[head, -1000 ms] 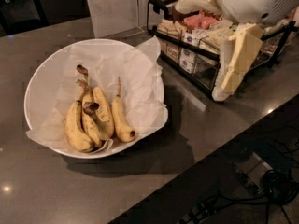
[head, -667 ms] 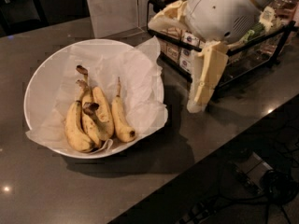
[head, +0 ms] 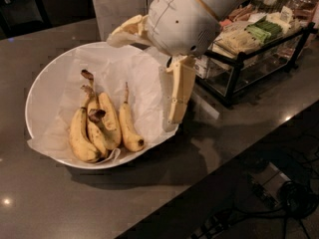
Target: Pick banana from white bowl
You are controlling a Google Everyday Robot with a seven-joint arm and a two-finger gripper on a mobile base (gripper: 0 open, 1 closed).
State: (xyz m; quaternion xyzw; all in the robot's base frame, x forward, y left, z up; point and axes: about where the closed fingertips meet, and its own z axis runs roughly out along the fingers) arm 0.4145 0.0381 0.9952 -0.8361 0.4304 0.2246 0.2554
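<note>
The white bowl [head: 34, 91] sits on the dark counter, lined with crinkled white paper [head: 67, 86]. Several yellow bananas with brown spots [head: 102, 128] lie in its near half, stems pointing away; the rightmost one [head: 129, 129] lies a little apart. My gripper [head: 144, 78] hangs over the bowl's right side, empty and open. One cream finger [head: 179, 91] points down at the bowl's right rim. The other finger [head: 125, 31] sticks out left above the far rim. Neither touches the bananas.
A black wire rack [head: 239, 66] with packaged snacks stands to the right of the bowl, close behind the arm. The counter's front edge [head: 199, 178] runs diagonally at lower right, with cables on the floor [head: 291, 203] beyond it.
The gripper and arm have moved left from in front of the rack to over the bowl's right rim. The bowl and bananas have not moved.
</note>
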